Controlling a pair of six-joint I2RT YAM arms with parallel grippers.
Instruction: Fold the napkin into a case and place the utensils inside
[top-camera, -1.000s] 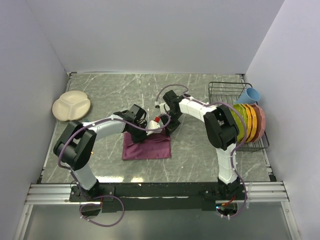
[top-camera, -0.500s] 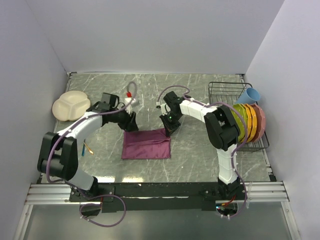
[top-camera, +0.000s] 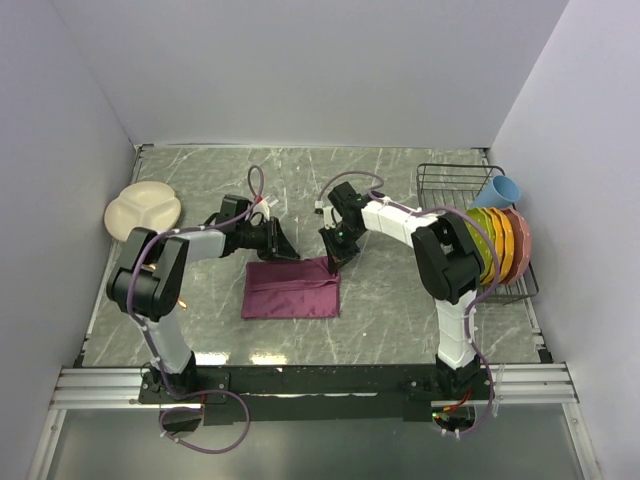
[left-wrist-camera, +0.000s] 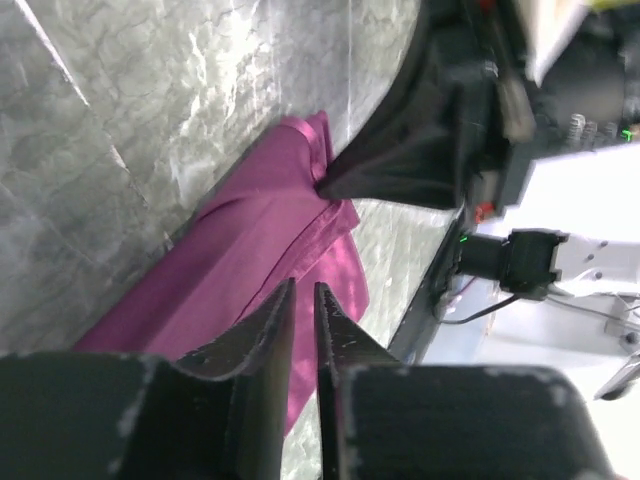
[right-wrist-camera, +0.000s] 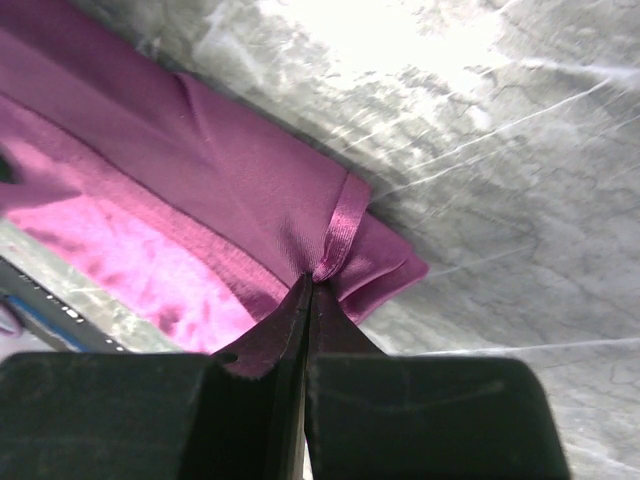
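The maroon-purple napkin (top-camera: 290, 291) lies folded as a flat rectangle at the table's middle. My right gripper (top-camera: 335, 258) is shut on its far right corner, and the right wrist view shows a hem fold of the napkin (right-wrist-camera: 230, 190) pinched at that gripper's tip (right-wrist-camera: 308, 284). My left gripper (top-camera: 285, 250) hovers at the middle of the far edge. Its jaws (left-wrist-camera: 304, 288) stand a narrow slit apart with nothing between them, and the napkin (left-wrist-camera: 250, 240) lies beyond. The left wrist view also shows the right gripper (left-wrist-camera: 400, 170) on the corner. The utensils are hidden.
A cream divided plate (top-camera: 143, 210) sits at the back left. A wire rack (top-camera: 447, 180) at the right holds upright coloured plates (top-camera: 500, 245) and a blue cup (top-camera: 500, 188). Walls close in on the left, back and right.
My left arm swung out to the back left, off the napkin, then came back to its far edge. My right gripper kept its hold.
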